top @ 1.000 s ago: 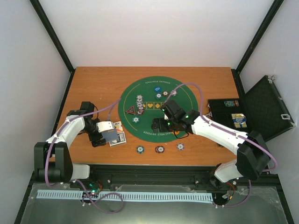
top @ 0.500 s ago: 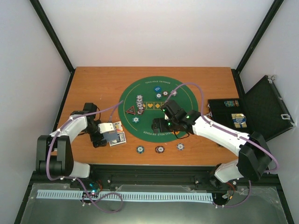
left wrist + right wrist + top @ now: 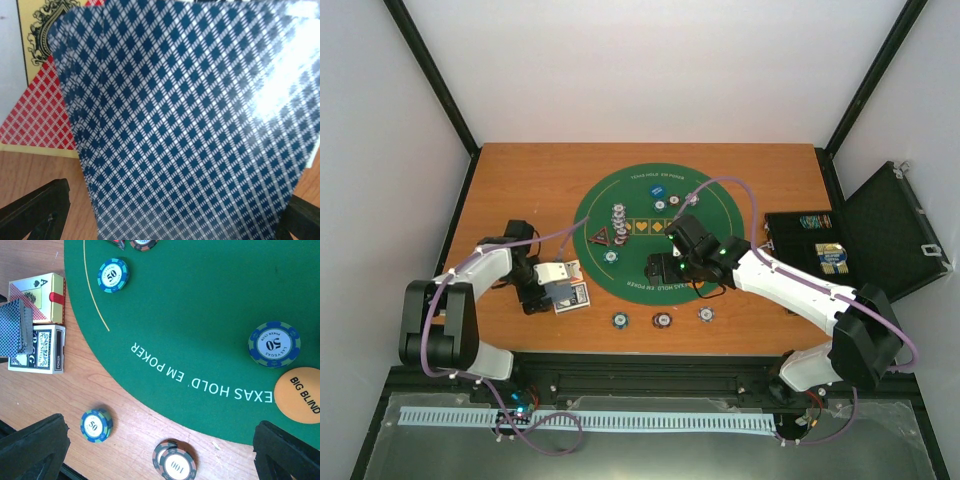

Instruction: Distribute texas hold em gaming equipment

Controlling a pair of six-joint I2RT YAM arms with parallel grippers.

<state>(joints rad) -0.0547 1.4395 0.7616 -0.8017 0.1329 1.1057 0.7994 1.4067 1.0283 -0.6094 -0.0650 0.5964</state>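
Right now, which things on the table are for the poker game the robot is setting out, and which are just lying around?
For the job: blue-backed playing cards; striped poker chips; orange Big Blind disc; blue disc; black-red triangular marker.

Just lying about: round green poker mat; open black case; two card boxes.

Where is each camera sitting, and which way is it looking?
Top external: above, behind the arms, looking down on table and green mat; both arms show.
Left wrist: on left arm, facing blue-checked cards close up; fingertips show.
Right wrist: on right arm, looking down at mat edge and chips; fingertips show.
Shared: both wrist views see the red card box.
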